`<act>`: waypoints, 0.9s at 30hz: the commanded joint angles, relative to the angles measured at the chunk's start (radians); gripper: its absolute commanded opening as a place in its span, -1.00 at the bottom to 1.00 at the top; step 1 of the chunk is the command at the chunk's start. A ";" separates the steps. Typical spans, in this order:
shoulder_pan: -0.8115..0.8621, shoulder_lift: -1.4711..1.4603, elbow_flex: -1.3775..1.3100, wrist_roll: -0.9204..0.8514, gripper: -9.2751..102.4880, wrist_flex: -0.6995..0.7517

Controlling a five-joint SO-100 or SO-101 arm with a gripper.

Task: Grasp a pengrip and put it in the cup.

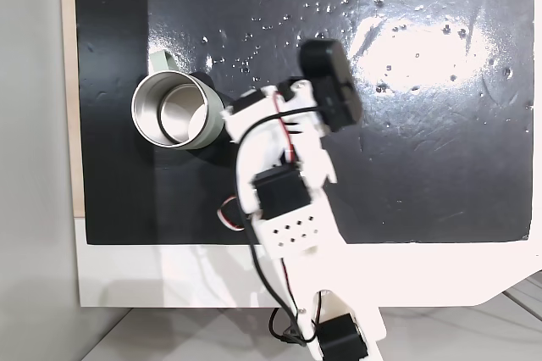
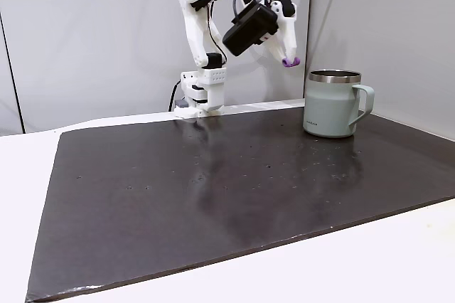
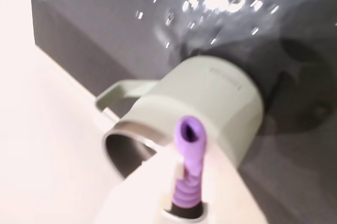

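Note:
The light-purple ribbed pengrip (image 2: 290,62) hangs in the air, pinched at the tip of my gripper (image 2: 287,57), which is shut on it. In a fixed view from the side it is a little above and left of the cup's steel rim. The sage-green cup (image 2: 332,106) stands upright on the black mat with its handle to the right. From above, the cup (image 1: 174,110) shows its shiny inside, and my gripper (image 1: 225,115) reaches to its right edge. In the wrist view the pengrip (image 3: 190,153) sticks out between the white fingers (image 3: 224,192), over the cup (image 3: 218,95).
A black mat (image 2: 213,189) covers most of the white table (image 2: 398,260). The arm's base (image 2: 201,93) stands at the mat's far edge, before a grey wall. A black camera block (image 1: 332,81) rides on the wrist.

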 commanded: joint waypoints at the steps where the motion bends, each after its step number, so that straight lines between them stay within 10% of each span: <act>1: -0.089 -0.032 -0.123 0.021 -0.83 -0.055; 17: -0.250 -0.101 -0.124 -0.009 -0.83 -0.204; 27: -0.241 -0.081 -0.117 -0.018 -0.49 -0.207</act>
